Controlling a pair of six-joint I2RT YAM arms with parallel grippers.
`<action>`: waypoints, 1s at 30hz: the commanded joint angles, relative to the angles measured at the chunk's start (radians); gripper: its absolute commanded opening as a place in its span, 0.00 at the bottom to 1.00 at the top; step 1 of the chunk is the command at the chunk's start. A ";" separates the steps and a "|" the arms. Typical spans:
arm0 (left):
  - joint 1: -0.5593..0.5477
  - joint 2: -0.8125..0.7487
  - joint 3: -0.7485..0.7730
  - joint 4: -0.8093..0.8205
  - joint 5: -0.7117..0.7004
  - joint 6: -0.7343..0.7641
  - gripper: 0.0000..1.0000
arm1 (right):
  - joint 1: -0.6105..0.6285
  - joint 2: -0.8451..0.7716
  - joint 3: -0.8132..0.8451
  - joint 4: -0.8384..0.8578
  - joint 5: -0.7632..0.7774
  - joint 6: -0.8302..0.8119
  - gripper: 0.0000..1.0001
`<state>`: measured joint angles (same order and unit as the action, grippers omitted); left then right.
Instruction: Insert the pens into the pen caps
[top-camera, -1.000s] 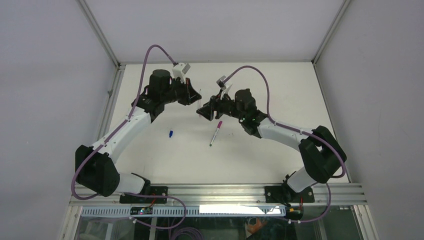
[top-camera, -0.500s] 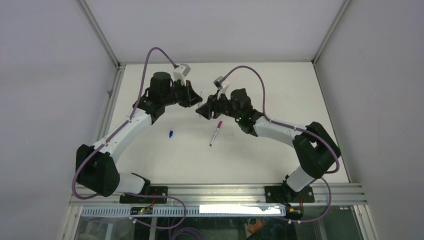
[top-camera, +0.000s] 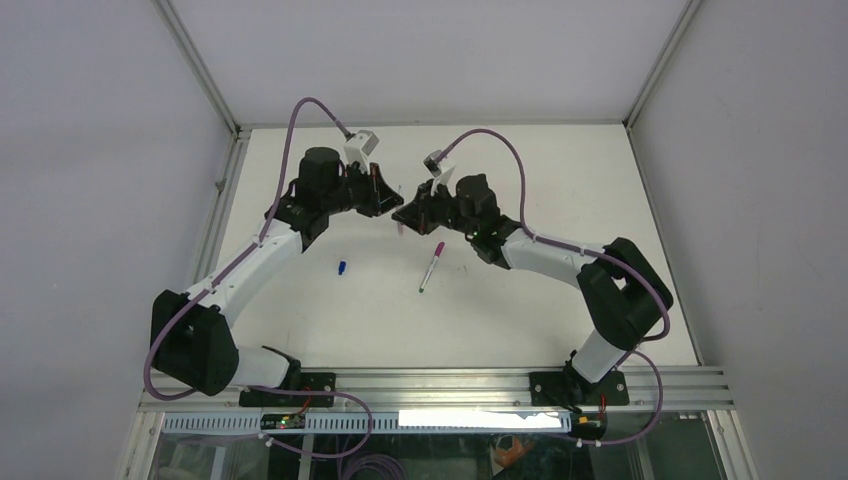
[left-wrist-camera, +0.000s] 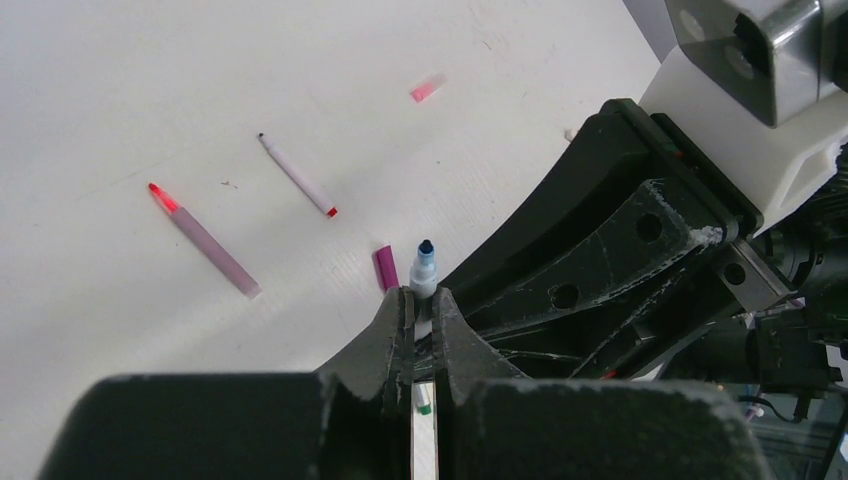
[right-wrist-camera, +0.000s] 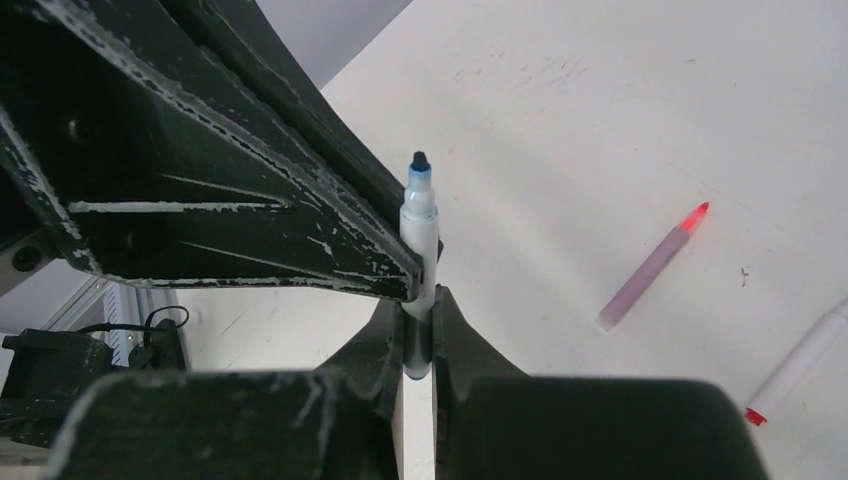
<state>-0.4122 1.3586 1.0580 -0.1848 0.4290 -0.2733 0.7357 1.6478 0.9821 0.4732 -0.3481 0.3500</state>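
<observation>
A white pen with a blue tip (left-wrist-camera: 425, 268) stands up between my two grippers, above the middle of the table. My left gripper (left-wrist-camera: 422, 300) is shut on its barrel. My right gripper (right-wrist-camera: 418, 308) is shut on the lower end of the same pen (right-wrist-camera: 420, 225), pressed against the left fingers (right-wrist-camera: 250, 200). In the top view both grippers (top-camera: 398, 210) meet tip to tip. A blue cap (top-camera: 342, 268) lies on the table to the left. A white pen with a magenta end (top-camera: 432, 265) lies just below the grippers.
A pinkish pen with a red tip (left-wrist-camera: 205, 240) and a thin white pen with a red end (left-wrist-camera: 297, 175) lie on the white table beyond the grippers. A pale pink cap (left-wrist-camera: 427, 88) sits farther off. Metal frame rails (top-camera: 225, 190) border the table.
My right gripper has moved left up to the left gripper and closed its jaws on the blue-tipped pen. The left arm has shifted only slightly.
</observation>
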 joint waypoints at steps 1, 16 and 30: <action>0.004 -0.046 -0.017 0.029 0.010 -0.005 0.00 | 0.010 -0.008 0.038 0.016 0.003 -0.006 0.00; 0.007 -0.176 -0.032 -0.282 -0.139 0.113 0.46 | -0.062 -0.183 -0.041 -0.383 0.115 -0.136 0.00; 0.052 0.138 0.064 -0.637 -0.398 0.122 0.49 | -0.070 -0.273 -0.113 -0.460 0.156 -0.190 0.00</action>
<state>-0.3630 1.4448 1.0752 -0.7330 0.0967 -0.1482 0.6617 1.4303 0.8700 0.0162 -0.2115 0.1898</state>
